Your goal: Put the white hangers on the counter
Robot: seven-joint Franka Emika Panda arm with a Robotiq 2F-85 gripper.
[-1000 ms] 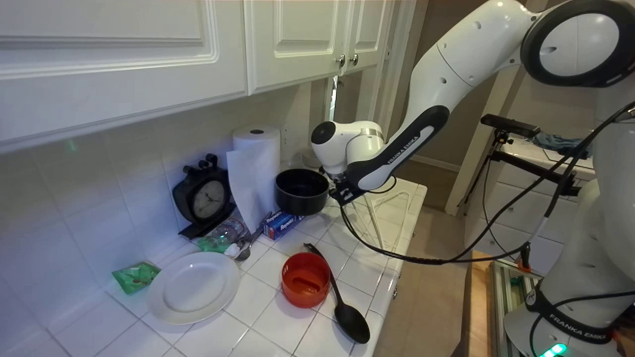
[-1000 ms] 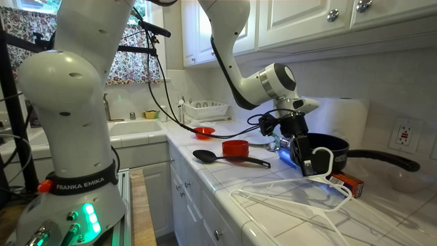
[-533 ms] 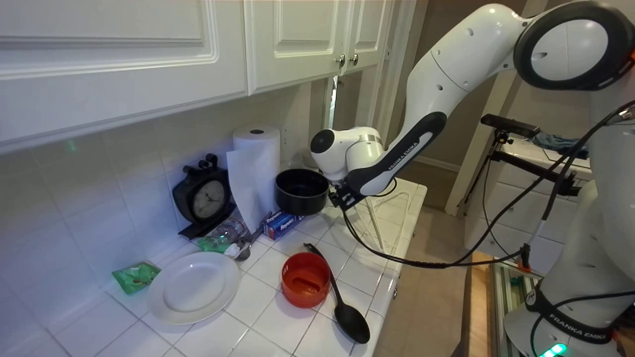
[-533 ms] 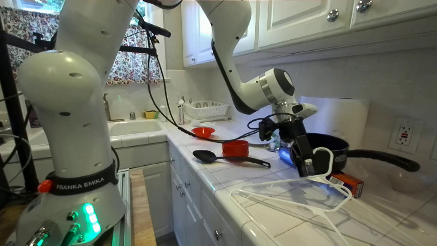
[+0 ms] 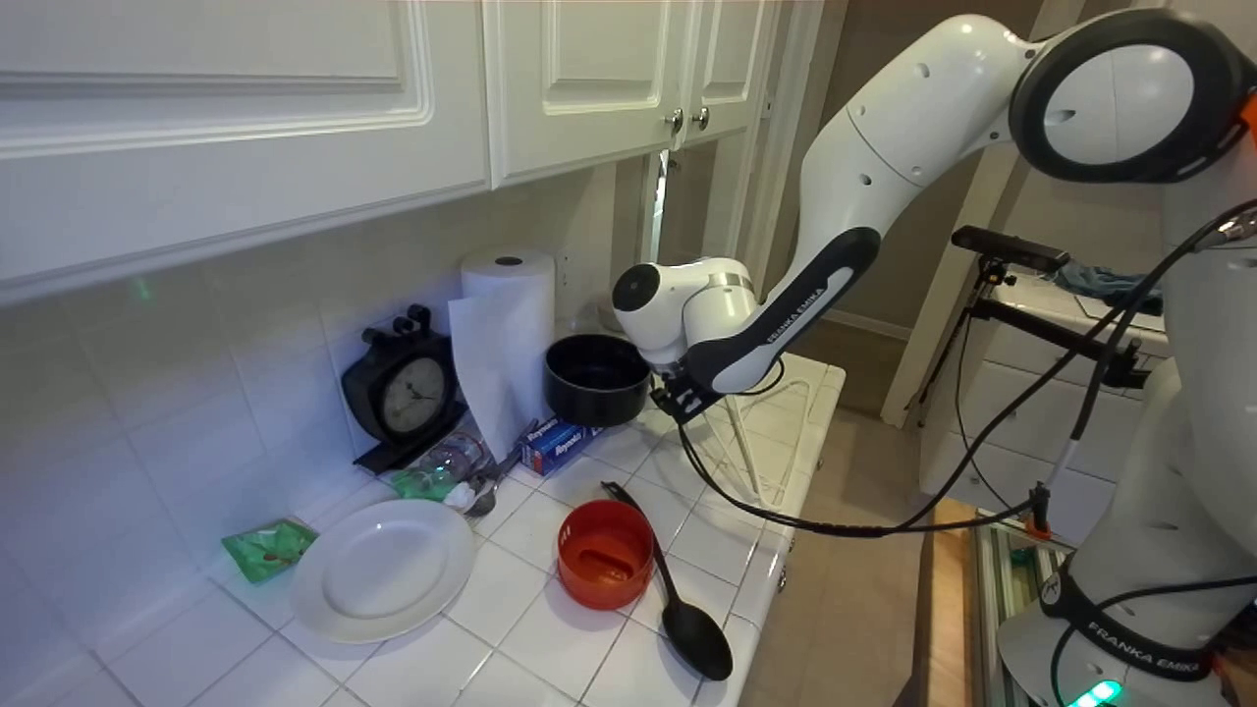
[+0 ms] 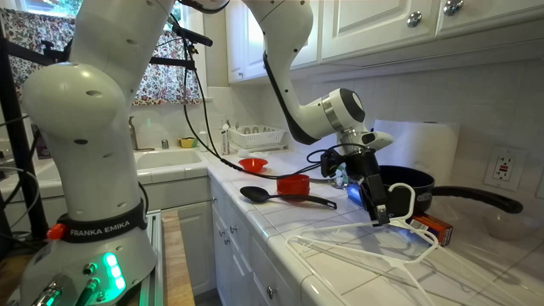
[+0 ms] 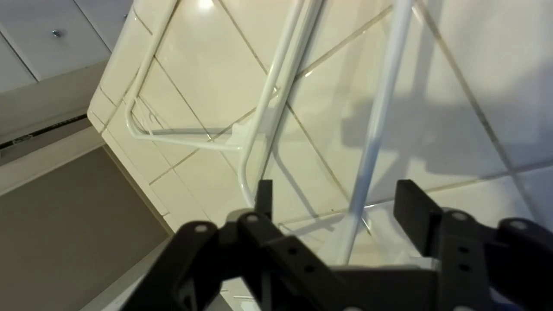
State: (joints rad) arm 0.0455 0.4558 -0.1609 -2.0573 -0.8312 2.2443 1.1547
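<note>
Thin white hangers [image 6: 409, 224] rest in a loose stack on the tiled counter [image 6: 352, 278], a hook standing up at the far end. They show faintly behind the arm in an exterior view too [image 5: 744, 442]. My gripper [image 6: 380, 221] points down beside the base of that hook; contact cannot be made out there. From the wrist, the gripper [image 7: 335, 196] is open, its fingers [image 7: 410, 211] wide apart. One white hanger bar [image 7: 376, 116] runs through the gap, with space on both sides. Another hanger frame lies left of the left finger.
A black pot [image 6: 410, 187] with a long handle stands close behind the gripper, near an orange box [image 6: 433, 229]. A blue foil box [image 5: 560, 444], paper-towel roll [image 5: 511, 324], red cup [image 5: 604, 555], black spoon [image 5: 692, 628] and white plate [image 5: 383, 570] share the counter. Cabinets [image 5: 609, 79] hang above.
Over the last second the arm has sunk a little, and the gripper has come lower and tilted slightly by the hook's base. The hangers look unmoved.
</note>
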